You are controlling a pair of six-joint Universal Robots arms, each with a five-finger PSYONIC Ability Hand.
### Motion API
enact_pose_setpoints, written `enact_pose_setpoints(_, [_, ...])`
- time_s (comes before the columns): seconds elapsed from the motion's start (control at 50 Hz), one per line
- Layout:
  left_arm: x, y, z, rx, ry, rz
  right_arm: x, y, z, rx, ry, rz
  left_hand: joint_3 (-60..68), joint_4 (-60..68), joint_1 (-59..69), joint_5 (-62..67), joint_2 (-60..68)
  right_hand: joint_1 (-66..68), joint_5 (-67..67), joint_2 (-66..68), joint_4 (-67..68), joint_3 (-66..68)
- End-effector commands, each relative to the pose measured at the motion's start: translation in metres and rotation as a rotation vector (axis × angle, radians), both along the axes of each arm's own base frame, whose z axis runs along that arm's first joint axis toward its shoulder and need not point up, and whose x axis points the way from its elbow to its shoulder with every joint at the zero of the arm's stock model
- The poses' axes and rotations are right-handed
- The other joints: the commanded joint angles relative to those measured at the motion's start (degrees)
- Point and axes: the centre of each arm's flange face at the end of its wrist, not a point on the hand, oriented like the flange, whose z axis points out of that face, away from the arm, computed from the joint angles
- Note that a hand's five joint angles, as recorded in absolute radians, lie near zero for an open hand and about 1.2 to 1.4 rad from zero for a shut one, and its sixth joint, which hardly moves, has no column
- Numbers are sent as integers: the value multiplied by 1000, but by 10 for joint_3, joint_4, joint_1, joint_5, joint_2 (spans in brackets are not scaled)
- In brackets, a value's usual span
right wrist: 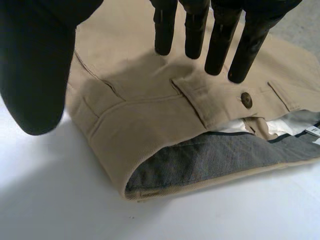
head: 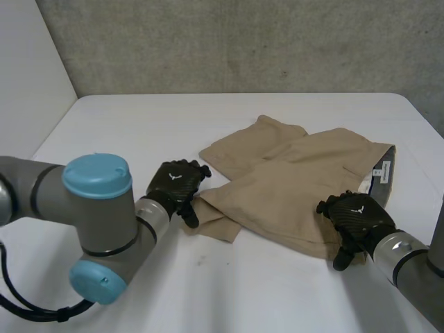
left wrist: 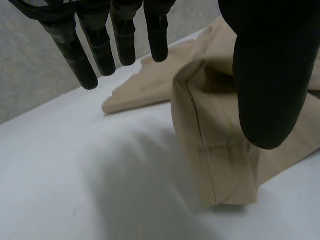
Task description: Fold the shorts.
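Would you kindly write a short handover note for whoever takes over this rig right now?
Left hand open, fingers straight above a leg hem of the shorts, gripping nothing.
Right hand open above the waistband end, gripping nothing.
Shorts lie on the table, legs splayed apart.
Done: no neat fold yet.
Left: grip both ends and fold.

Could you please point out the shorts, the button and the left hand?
shorts (head: 298, 173): head view, middle of the cloth.
button (right wrist: 245, 99): right wrist view, its centre.
left hand (head: 175, 182): head view, back of the hand.
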Motion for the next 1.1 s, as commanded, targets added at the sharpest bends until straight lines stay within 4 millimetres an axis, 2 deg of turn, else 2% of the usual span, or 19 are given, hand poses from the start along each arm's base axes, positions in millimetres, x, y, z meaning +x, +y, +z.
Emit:
enact_pose_setpoints(0.02, [-6,-3,-16,26,-18,-6,1,-5,-12,-10,25,7,113,111,109,110,111,260,230,230,233,229])
enact_pose_setpoints(0.08, [-7,-5,-19,28,-21,-7,0,-7,-16,-7,50,12,145,143,141,142,143,395,365,365,367,364])
enact_pose_setpoints(0.16, [-9,-6,-24,31,-26,-8,-1,-8,-15,-23,77,13,319,318,316,317,318,652,622,622,625,621])
enact_pose_setpoints(0.18, [-11,-7,-25,32,-27,-9,-1,-8,-14,-27,80,13,433,431,430,431,432,653,622,623,625,621])
enact_pose_setpoints(0.24, [-14,-6,-24,25,-27,-13,0,-10,-11,-46,81,16,610,608,607,608,609,653,622,623,625,621])
enact_pose_setpoints(0.28, [-13,-7,-22,21,-28,-6,0,-12,-6,-67,84,18,611,609,607,608,609,653,622,623,625,621])
enact_pose_setpoints(0.34, [-12,-7,-9,-17,-35,21,0,-18,18,-156,90,21,611,609,607,608,609,653,622,623,625,621])
enact_pose_setpoints(0.44, [-5,-2,56,-181,-28,46,3,-27,80,-374,99,28,611,609,607,608,609,653,622,623,625,621])
enact_pose_setpoints(0.48, [-2,6,91,-279,-26,40,3,-24,121,-479,110,30,611,609,607,608,609,653,622,623,625,621])
enact_pose_setpoints(0.5, [-1,12,108,-323,-19,34,3,-23,135,-511,114,26,611,609,607,608,609,653,622,623,625,621])
enact_pose_setpoints(0.52, [0,17,120,-355,-13,30,1,-19,163,-558,118,16,611,609,607,608,609,653,622,623,625,621])
enact_pose_setpoints(0.54, [4,29,148,-428,3,26,0,-17,176,-568,119,10,611,609,607,608,609,653,622,623,625,621])
enact_pose_setpoints(0.62, [21,56,205,-572,32,34,-3,-9,217,-574,125,4,611,609,607,608,609,653,622,623,625,621])
enact_pose_setpoints(0.68, [32,70,225,-613,12,41,-1,-1,245,-590,122,11,611,609,607,608,609,653,622,623,625,621])
enact_pose_setpoints(0.76, [39,79,232,-617,-42,48,1,-2,264,-612,109,19,611,609,607,608,609,653,622,623,625,621])
enact_pose_setpoints(0.86, [39,76,222,-595,-120,52,16,-14,251,-563,114,58,611,609,607,608,609,653,622,623,625,621])
enact_pose_setpoints(0.9, [35,71,213,-577,-147,46,23,-19,238,-520,128,75,611,609,607,608,609,653,622,623,625,621])
enact_pose_setpoints(0.96, [24,54,185,-514,-209,28,33,-38,197,-385,172,85,611,609,607,608,609,653,622,623,625,621])
enact_pose_setpoints(1.1, [-2,15,138,-425,-279,7,49,-65,150,-276,207,104,611,609,607,608,609,653,622,623,625,621])
